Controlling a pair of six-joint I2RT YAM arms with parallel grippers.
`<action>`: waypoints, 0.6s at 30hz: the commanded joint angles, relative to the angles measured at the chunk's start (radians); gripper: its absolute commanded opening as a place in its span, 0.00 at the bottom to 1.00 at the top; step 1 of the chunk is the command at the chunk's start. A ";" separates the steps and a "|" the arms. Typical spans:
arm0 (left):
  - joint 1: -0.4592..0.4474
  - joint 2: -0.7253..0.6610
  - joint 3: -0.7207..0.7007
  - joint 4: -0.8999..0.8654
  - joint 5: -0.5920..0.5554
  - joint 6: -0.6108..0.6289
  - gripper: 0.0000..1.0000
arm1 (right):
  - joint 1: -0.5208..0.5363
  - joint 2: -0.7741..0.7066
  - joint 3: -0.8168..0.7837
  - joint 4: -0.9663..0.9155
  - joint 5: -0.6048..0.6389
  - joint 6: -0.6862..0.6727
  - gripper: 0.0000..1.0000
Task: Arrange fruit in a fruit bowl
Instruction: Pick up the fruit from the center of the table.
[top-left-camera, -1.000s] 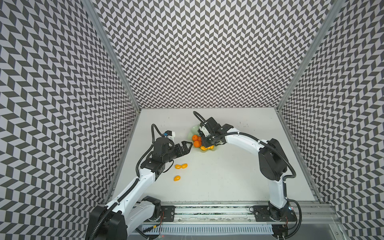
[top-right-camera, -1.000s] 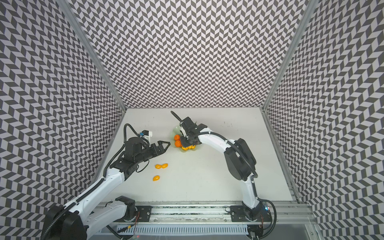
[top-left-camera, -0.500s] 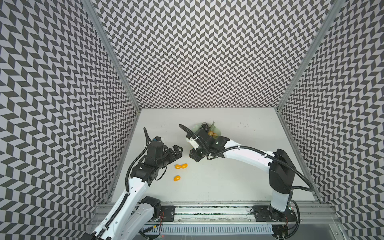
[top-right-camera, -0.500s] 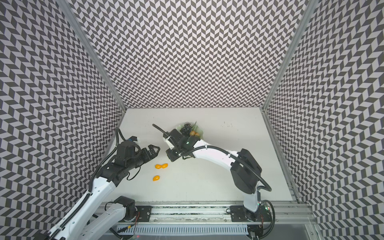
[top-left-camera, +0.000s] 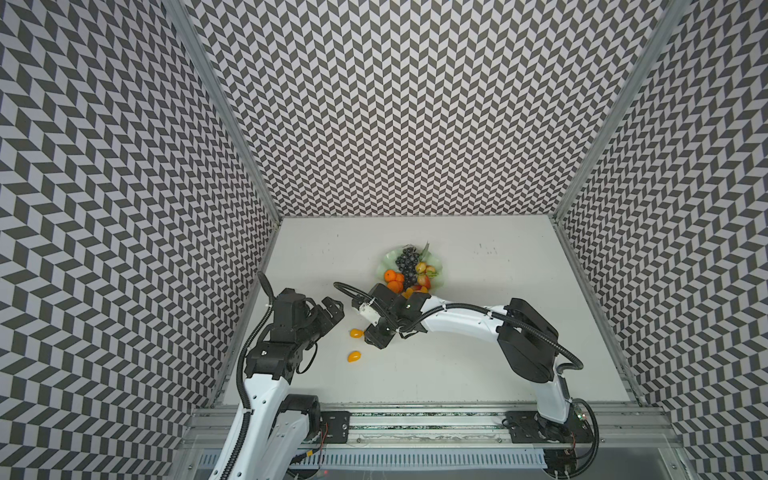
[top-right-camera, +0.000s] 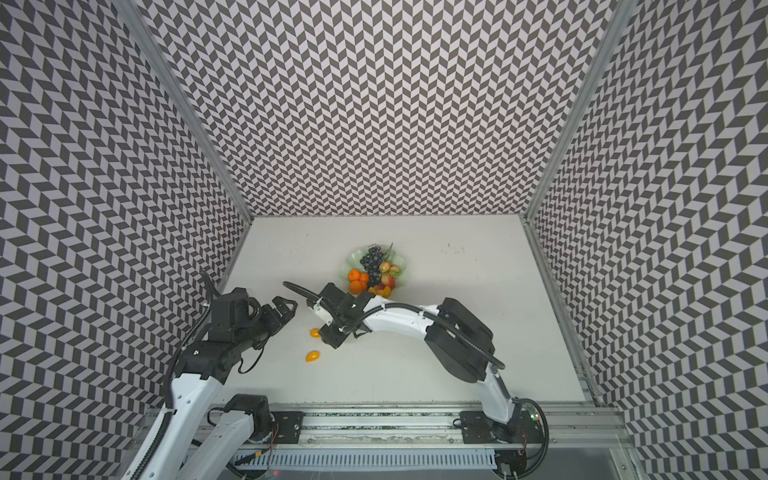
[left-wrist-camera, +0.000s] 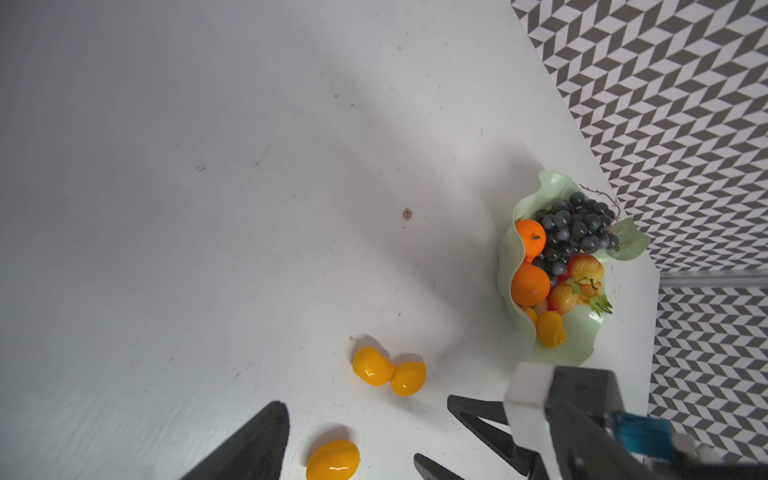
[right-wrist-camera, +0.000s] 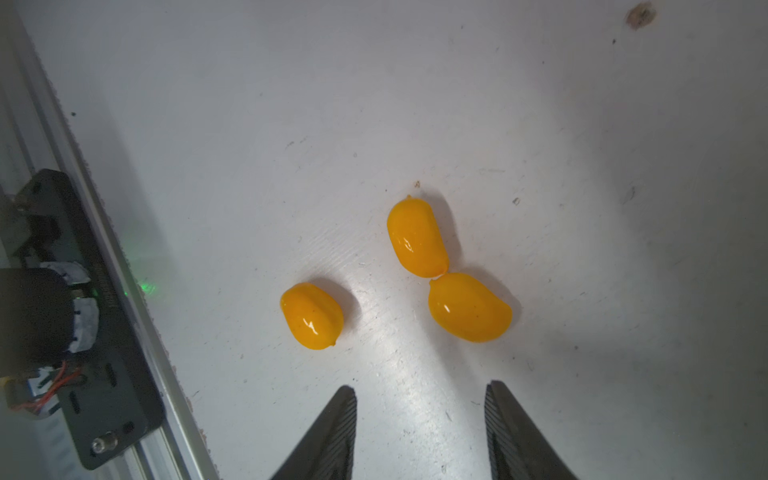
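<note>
Right end effector, empty with jaws moderately parted, hangs just short of three kumquats loose on the desk (two touching end to end), apparently to carry one to the fruit-heaped bowl farther back; left end effector hovers nearby, wide and empty.

The fruit bowl sat mid-back on the counter, holding grapes, tangerines and strawberries. Before it, leftward, two kumquats lay touching; a third kumquat lay apart, nearer the front.
</note>
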 joint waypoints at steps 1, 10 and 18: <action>0.081 -0.015 -0.021 -0.006 0.095 0.037 1.00 | 0.000 0.015 0.030 0.099 -0.011 -0.096 0.55; 0.232 0.000 -0.057 -0.007 0.239 0.117 1.00 | -0.005 0.096 0.090 0.097 -0.027 -0.175 0.53; 0.255 0.002 -0.066 -0.001 0.271 0.131 1.00 | -0.009 0.150 0.120 0.064 -0.002 -0.192 0.51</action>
